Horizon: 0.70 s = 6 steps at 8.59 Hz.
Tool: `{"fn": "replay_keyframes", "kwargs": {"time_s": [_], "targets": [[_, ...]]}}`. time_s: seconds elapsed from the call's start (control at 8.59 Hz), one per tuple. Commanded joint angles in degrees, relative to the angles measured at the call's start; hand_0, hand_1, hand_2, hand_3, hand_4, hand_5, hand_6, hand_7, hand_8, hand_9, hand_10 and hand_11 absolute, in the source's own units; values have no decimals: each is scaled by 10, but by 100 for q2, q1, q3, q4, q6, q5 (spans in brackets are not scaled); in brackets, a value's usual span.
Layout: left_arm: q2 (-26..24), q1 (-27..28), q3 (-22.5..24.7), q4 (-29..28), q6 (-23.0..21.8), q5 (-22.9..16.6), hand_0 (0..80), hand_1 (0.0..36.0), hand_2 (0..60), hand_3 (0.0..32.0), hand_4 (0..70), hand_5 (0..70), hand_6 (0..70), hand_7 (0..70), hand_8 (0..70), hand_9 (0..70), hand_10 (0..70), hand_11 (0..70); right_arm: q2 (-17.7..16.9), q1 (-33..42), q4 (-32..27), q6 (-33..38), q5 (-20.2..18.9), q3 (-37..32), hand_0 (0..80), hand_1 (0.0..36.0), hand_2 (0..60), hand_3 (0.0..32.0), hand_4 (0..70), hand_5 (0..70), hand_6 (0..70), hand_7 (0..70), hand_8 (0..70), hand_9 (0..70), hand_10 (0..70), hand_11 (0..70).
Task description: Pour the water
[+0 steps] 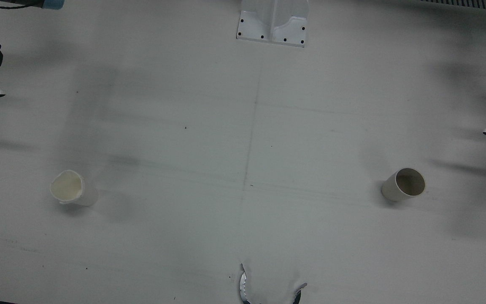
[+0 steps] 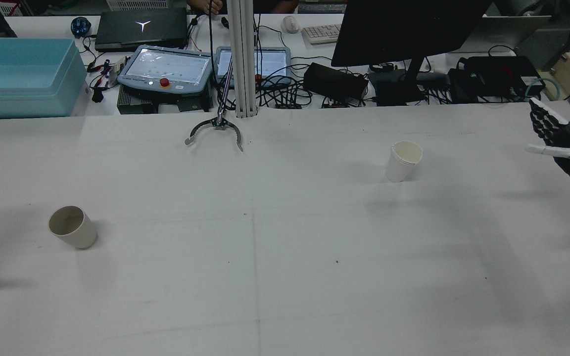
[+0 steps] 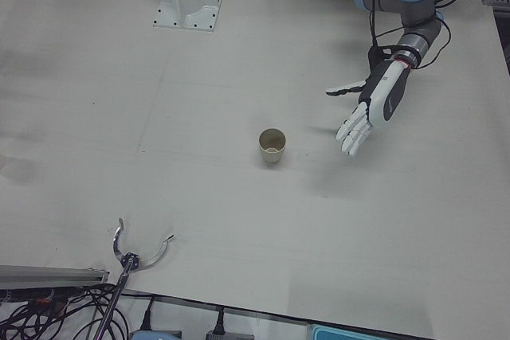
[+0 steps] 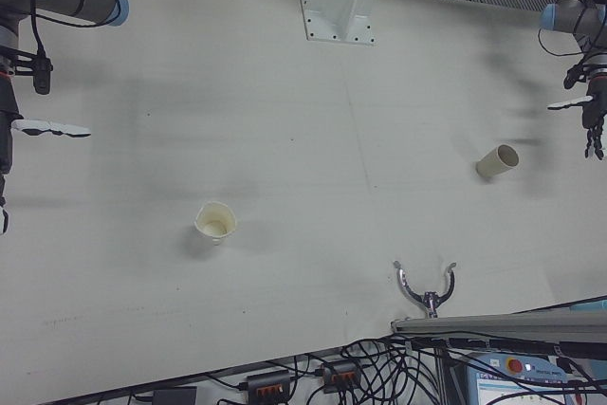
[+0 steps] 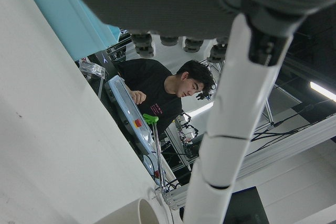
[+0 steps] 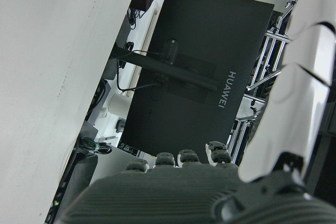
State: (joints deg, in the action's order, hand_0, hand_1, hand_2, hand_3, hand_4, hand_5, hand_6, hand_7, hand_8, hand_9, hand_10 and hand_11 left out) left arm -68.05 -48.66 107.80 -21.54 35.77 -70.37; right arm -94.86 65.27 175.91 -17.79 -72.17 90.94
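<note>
The left hand (image 3: 373, 109) was seen spread and empty in the left-front view, the beige cup (image 3: 272, 146) at its 9 o'clock. The right hand (image 2: 564, 143), likewise spread and empty, was caught by the rear view, the white cup (image 2: 403, 161) at its 9 o'clock, well apart.

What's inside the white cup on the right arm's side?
The white cup looks pale yellowish inside, rim dented. Whether that is liquid or bare paper cannot be told; its bottom is not clearly visible.
</note>
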Motion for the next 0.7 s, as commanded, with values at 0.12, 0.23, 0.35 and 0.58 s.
{"fn": "replay_keyframes", "kwargs": {"time_s": [0.12,0.23,0.35,0.58], "targets": [[-253,67,-1042,-782,141,181,800,350,0,0,146,0,26,50,24,2,39,109,169,65,-65,12,27,-102,502,181,77,10,0,71,47,22,42,13,0,0],[-288,189,-1347,-1086,141,364,800,343,0,0,142,0,24,48,24,0,36,104,239,57,-39,21,27,-85,503,181,90,6,0,73,61,38,45,14,0,0],[-349,451,-1446,-1133,106,418,800,331,0,16,130,0,20,43,20,0,36,103,249,56,-30,21,19,-59,502,178,92,10,0,73,74,58,49,18,0,0],[-585,1241,-1595,-1212,88,872,800,332,0,0,142,0,26,44,8,0,41,112,249,65,-30,21,18,-6,504,177,96,22,0,74,92,89,55,26,0,0]]}}
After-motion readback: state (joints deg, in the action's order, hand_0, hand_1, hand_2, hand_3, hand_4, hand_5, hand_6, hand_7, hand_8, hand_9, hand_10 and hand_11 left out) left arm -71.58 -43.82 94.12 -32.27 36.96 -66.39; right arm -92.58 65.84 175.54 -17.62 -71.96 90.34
